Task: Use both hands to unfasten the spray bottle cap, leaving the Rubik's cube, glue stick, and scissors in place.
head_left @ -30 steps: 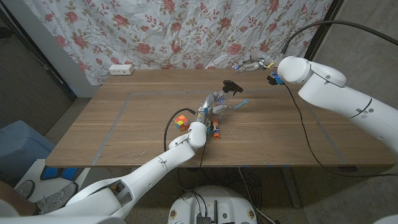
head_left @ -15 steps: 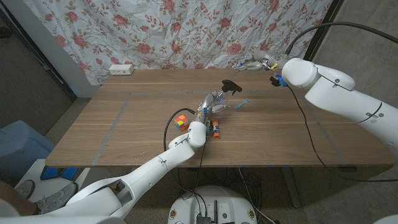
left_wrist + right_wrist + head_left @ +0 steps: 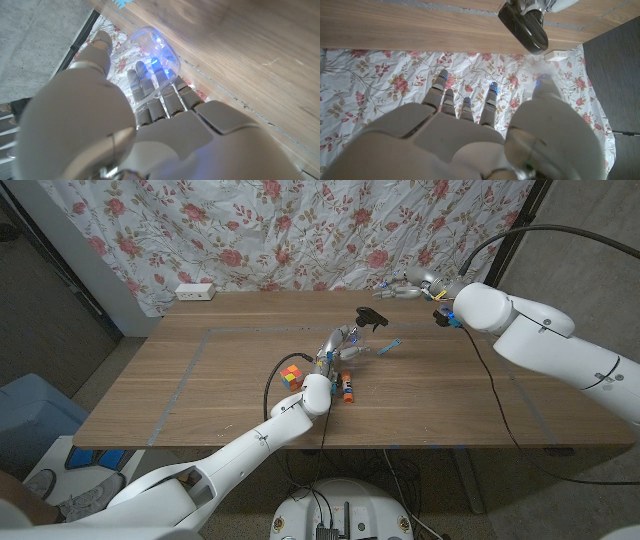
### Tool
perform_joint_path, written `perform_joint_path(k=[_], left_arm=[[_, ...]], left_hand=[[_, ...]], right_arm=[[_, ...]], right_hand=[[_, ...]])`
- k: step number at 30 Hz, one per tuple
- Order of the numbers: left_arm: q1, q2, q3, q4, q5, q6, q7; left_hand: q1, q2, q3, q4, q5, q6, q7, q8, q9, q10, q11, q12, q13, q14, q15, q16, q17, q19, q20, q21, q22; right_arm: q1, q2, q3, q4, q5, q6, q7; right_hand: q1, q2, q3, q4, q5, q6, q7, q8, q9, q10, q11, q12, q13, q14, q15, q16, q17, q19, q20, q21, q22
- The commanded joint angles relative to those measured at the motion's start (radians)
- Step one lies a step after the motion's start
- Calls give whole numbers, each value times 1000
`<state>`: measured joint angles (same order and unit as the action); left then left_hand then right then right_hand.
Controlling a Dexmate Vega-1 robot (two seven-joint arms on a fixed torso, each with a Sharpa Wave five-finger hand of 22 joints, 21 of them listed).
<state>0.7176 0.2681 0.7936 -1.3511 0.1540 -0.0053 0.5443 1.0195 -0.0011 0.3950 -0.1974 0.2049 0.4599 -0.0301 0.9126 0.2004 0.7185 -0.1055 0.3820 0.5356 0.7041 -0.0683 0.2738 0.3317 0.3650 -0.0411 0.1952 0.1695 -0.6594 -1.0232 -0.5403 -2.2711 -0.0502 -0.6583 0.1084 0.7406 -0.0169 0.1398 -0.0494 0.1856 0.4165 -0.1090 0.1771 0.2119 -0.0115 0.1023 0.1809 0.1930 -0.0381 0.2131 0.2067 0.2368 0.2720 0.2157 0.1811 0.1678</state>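
Note:
My left hand (image 3: 333, 348) grips the clear spray bottle (image 3: 352, 340) near the middle of the table and holds it tilted. Its black spray cap (image 3: 372, 317) points up and toward the far right. In the left wrist view my fingers (image 3: 150, 95) wrap the clear bottle (image 3: 156, 49). My right hand (image 3: 404, 285) hovers by the table's far edge, beyond the cap, fingers spread and holding nothing. The right wrist view shows the black cap (image 3: 524, 27) ahead of my spread fingers (image 3: 465, 107). The Rubik's cube (image 3: 291, 376), the orange glue stick (image 3: 346, 388) and the blue-handled scissors (image 3: 388, 346) lie on the table around the bottle.
A white power strip (image 3: 195, 291) sits at the table's far left edge, before the flowered curtain (image 3: 300, 230). Tape lines (image 3: 190, 370) mark a rectangle on the wooden table (image 3: 450, 400). A black cable (image 3: 490, 380) trails from my right arm across the table's right side.
My right forearm has swung a little nearer and to the right, while its hand stays by the far edge. The left hand and bottle have not moved.

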Motion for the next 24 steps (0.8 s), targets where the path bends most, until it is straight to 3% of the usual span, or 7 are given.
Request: perform_joint_path(k=[1, 11, 16, 24], left_arm=[[-13, -2, -1, 11, -5, 1, -9], [-22, -4, 1, 16, -4, 5, -11], [-24, -6, 3, 15, -2, 10, -8], [-19, -7, 4, 7, -2, 21, -4]], left_hand=[[-100, 115, 34, 26, 0, 21, 5, 5, 0, 28, -21, -3, 2, 10, -99, 1, 5, 7, -37, 0, 2], [-100, 114, 35, 25, 0, 23, 6, 5, 0, 28, -21, -4, 3, 11, -99, 1, 5, 7, -38, 0, 2], [-100, 115, 35, 25, 0, 23, 4, 5, 0, 29, -22, -4, 3, 11, -99, 1, 6, 7, -37, 0, 2], [-101, 114, 35, 25, 0, 23, 6, 5, 0, 28, -22, -6, 4, 10, -99, 1, 6, 7, -37, 0, 2]], right_arm=[[5, -9, -35, -7, -39, 19, 29], [-7, 14, -57, 24, -82, 59, 24], [-11, 30, -68, 29, -108, 47, 19], [-27, 49, -73, 25, -134, 22, 5]], right_hand=[[-13, -10, -1, -11, 1, -48, 5, -4, 5, -30, 10, -2, 4, -26, 4, -7, -1, -19, 0, -3, 2], [-27, -17, -3, -18, 5, -109, 9, -3, 8, -63, 19, -1, 5, -40, 4, -7, -1, -30, 0, -1, 3], [-25, -16, 2, -28, 16, -142, 21, 2, 13, -92, 23, -2, 6, -48, 4, -6, -2, -34, -1, 1, 3], [-26, -22, 2, -35, 17, -163, 19, 5, 17, -104, 26, 1, 6, -50, 4, -5, -3, -36, -1, 2, 3]])
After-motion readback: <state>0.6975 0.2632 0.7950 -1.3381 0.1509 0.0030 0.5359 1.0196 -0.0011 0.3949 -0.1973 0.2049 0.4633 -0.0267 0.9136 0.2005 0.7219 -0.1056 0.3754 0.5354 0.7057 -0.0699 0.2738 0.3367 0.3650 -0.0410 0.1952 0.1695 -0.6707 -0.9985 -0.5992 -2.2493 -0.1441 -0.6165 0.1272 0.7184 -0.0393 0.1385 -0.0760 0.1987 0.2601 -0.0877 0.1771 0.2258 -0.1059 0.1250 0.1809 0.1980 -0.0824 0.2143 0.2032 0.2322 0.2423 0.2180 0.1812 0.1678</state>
